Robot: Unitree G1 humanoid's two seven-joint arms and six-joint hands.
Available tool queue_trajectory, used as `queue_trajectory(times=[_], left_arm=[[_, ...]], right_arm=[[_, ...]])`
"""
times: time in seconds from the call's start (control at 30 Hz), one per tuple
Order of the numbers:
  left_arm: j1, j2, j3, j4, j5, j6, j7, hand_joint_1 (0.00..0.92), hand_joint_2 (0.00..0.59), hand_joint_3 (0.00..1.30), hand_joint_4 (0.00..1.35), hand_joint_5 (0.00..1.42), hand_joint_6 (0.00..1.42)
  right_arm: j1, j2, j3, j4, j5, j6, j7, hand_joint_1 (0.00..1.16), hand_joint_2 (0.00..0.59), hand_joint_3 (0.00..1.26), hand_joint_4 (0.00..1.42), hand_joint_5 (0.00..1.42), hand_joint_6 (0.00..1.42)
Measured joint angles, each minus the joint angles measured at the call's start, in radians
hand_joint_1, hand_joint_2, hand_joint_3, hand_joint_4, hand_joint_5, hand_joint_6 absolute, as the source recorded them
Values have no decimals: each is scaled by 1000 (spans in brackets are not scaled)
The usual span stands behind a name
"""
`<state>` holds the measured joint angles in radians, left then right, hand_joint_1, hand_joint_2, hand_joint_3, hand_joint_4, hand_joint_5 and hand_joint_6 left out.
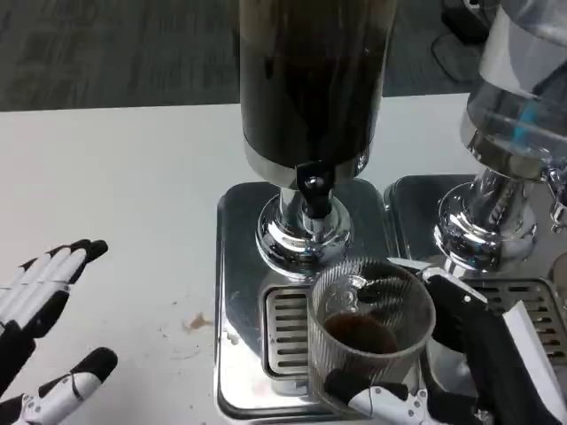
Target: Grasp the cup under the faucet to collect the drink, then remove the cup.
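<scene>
Bare table left of the dispenser base gives wide room; left hand sits there, fingers apart. Faucet and dark tank stand behind the cup, leaving it open from above. Second dispenser crowds the right side, close beside the right hand gripping the cup.

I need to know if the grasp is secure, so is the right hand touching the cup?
Touching. In the head view the right hand wraps its fingers around the ribbed side of the cup with no gap.
</scene>
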<state>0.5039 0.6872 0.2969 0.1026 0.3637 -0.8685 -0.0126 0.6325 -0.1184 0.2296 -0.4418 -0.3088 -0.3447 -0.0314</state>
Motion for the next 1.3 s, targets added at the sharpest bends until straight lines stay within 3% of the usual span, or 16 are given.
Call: queue_trajectory(times=[1.3], left_arm=[[-36,-38,-8,-2,1,9,-10,0,230,14,0,0,0]], right_arm=[[25,-1,-2,-4,0,0,4,871,152,618,662,819,1022]])
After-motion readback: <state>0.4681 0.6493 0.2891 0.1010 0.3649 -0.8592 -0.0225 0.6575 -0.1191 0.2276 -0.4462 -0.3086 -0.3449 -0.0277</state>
